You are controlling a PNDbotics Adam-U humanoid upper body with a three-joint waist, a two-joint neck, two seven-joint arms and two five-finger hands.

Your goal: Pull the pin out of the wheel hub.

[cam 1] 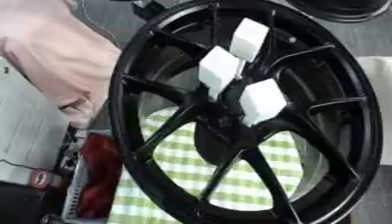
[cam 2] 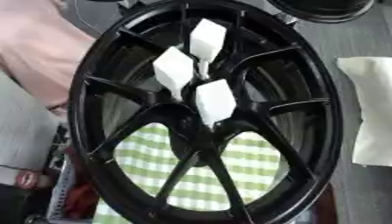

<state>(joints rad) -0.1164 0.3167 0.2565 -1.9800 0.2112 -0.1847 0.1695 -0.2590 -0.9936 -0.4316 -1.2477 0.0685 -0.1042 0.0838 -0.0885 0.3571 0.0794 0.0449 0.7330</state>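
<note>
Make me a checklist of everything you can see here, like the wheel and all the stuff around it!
Surface: green and white checked cloth under the wheel.
Job's things: black wheel with spokes; three white pins stick out of its hub.
Clutter: white cloth on the right; red thing at lower left.
Hands: nothing seen.
Cables: a thin one at upper left; another at lower left.
Surroundings: another dark wheel's rim at the top; a pink sleeve at left.

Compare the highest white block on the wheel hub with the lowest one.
The highest white block sits toward the rim of the black wheel, over a spoke gap; the lowest white block sits nearer the hub centre. The highest looks narrower; the lowest looks broader. The highest and the lowest both lie just beside the middle block. Both are plain white, faceted, and stick out from the hub area.
</note>
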